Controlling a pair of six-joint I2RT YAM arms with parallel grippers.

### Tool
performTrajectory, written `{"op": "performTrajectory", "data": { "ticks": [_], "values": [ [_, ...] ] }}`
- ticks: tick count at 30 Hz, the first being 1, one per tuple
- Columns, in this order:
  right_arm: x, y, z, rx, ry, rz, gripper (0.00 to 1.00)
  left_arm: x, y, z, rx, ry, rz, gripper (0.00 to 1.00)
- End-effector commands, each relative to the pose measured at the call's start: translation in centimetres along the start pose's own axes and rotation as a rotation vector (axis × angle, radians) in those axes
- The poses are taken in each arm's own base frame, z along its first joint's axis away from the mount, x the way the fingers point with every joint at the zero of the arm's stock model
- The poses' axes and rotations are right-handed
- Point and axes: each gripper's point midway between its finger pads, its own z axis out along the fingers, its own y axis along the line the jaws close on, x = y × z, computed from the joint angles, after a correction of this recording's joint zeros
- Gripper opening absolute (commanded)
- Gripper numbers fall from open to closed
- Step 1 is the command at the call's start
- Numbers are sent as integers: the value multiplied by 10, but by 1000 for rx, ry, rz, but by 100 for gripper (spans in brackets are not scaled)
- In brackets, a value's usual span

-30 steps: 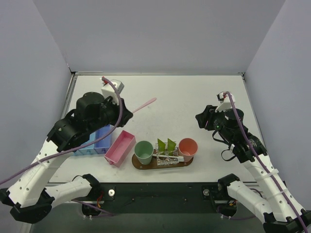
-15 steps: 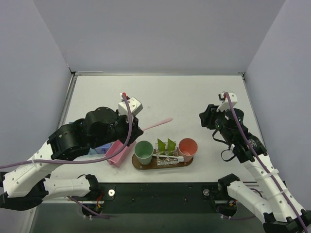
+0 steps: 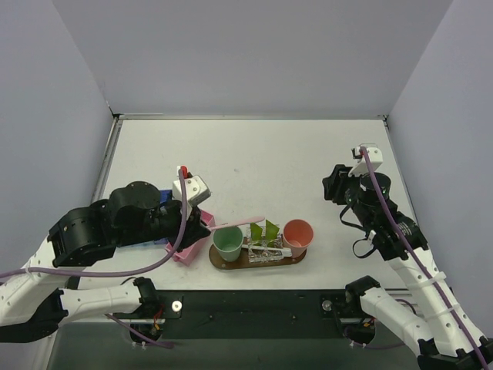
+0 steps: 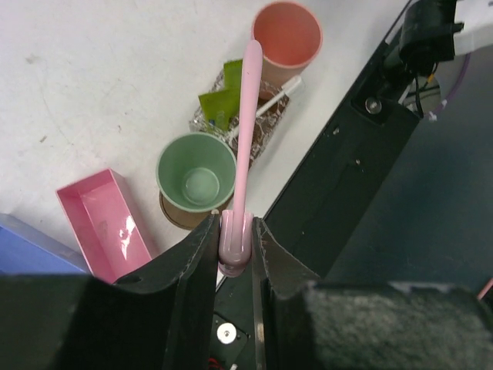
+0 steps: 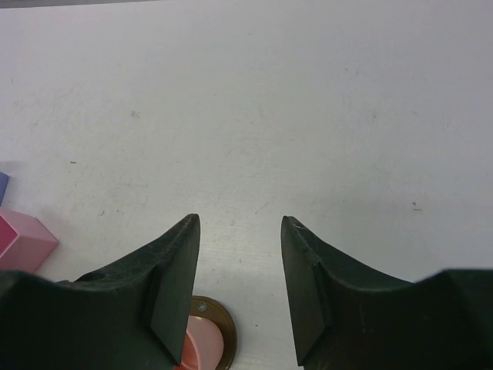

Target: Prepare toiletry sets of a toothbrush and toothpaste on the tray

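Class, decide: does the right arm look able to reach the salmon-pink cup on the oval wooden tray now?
Probably yes: the right gripper hangs open and empty close to the salmon-pink cup, with nothing between them.

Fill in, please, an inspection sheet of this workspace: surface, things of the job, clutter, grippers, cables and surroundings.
Surface: white table, with a few small marks.
Job's things: wooden tray near the front edge, carrying a green cup, a pink cup and a clear holder with green packets; pink toothbrush in the air near the green cup.
Clutter: pink bin and blue bin, left of the tray.
Grippers: left gripper shut on the toothbrush's end; right gripper open, holding nothing.
Cables: a purple cable runs along each arm.
Surroundings: plain grey walls on three sides.
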Motion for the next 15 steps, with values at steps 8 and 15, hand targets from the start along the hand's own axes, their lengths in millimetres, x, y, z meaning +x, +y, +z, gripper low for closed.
{"op": "performTrajectory", "data": {
  "ticks": [8,15],
  "values": [
    [-24,-4,-8,32,-55,-1,42,44,-21,7,143,168,29,0],
    [-21,-5,-6,32,-46,-3,42,60,-12,31,83,203,-8,0]
  ]
}}
